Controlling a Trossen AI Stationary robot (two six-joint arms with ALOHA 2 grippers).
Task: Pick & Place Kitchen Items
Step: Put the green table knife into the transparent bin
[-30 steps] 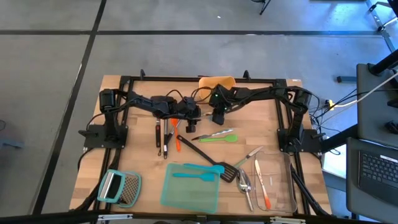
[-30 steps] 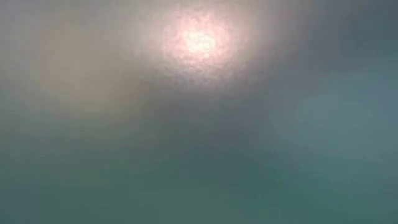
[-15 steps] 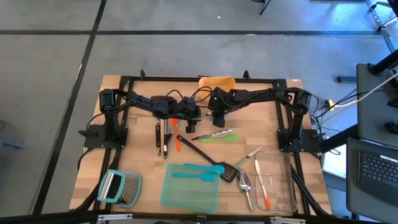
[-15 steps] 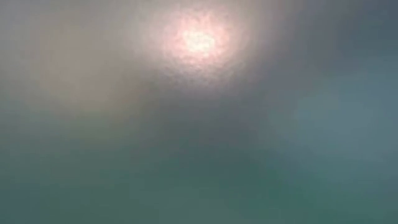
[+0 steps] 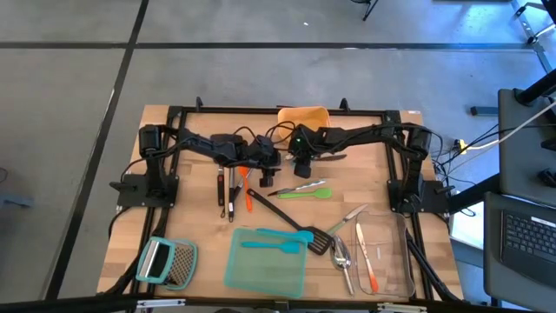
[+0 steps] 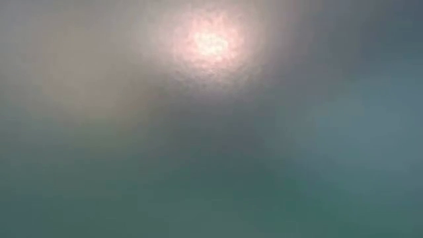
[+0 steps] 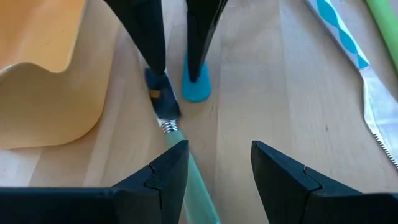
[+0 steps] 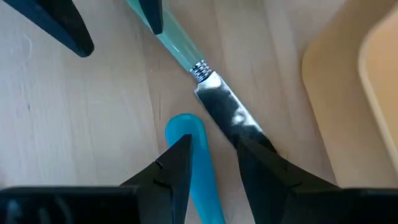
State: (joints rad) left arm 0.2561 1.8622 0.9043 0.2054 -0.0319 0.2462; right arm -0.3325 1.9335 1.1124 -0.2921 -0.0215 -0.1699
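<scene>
Teal tray [image 5: 265,271] holds two teal utensils — most utensils remain on the desk [image 5: 191,209]. Left gripper [image 7: 214,163] and right gripper [image 8: 208,151]: jaws part-open, empty.

The counter [image 8: 74,112] is pale, smooth wood with fine grain. The knife [image 8: 227,118] has a glossy metal blade and translucent green plastic handle.

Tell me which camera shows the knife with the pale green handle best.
The right wrist view: the knife fills it, shiny blade, ridged collar and handle all clear. The left wrist view shows the handle and collar, blade partly hidden by the other arm's fingers. High view: hidden among the arms. Low view: nothing.
</scene>
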